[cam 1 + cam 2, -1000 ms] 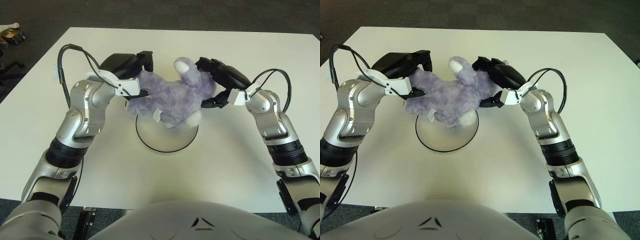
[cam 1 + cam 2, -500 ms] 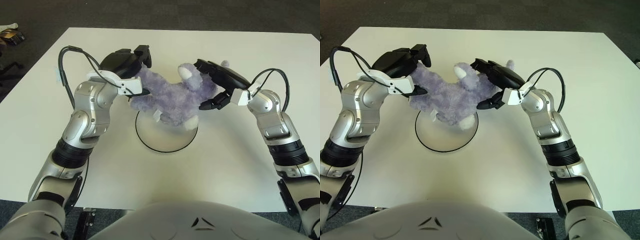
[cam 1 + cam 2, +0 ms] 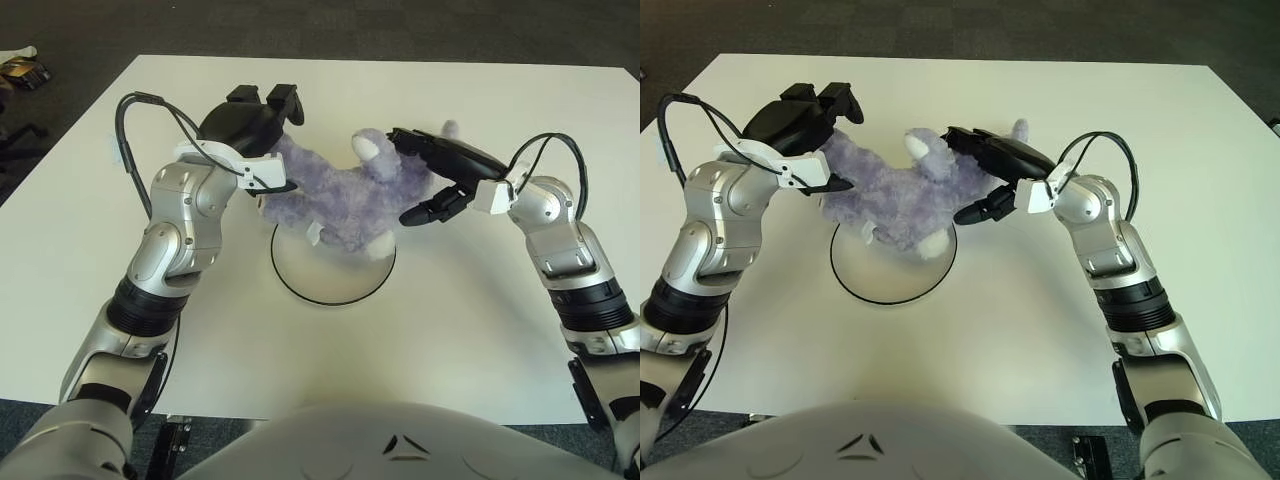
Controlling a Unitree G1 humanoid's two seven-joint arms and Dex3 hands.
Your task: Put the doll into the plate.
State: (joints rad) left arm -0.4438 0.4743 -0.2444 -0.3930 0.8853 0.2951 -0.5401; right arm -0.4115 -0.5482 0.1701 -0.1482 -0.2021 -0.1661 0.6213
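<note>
Compared with one second ago: doll (image 3: pixel 345 200) shifted slightly toward near side of plate (image 3: pixel 333 275), head turned further toward right robot hand (image 3: pixel 440 170); left robot hand (image 3: pixel 250 135) rotated so its fingers point toward far edge; right forearm drawn outward to the right.

White counter (image 3: pixel 480 330): fills most of both views, dark carpet beyond far edge.

Left arm: silver, bent at elbow, reaching forward from lower left, black cable looped beside wrist.

Right arm: silver, reaching in from lower right, black cable looped above wrist.

Purple plush doll: lying lengthwise between both robot hands, over far part of plate, lower body covering far rim. Whether resting on plate or carried just above it: cannot tell. White-tipped foot at near right side, white muzzle facing up near right robot hand, small white tag hanging on near side.

Round white plate with dark rim: at counter centre, near half uncovered.

Left robot hand: black, pressed against left end of doll, thumb beneath, fingers (image 3: pixel 830 97) raised and spread above plush.

Right robot hand: black, opening around head end of doll, fingers (image 3: pixel 975 140) laid across top, thumb (image 3: pixel 975 212) under near side.
</note>
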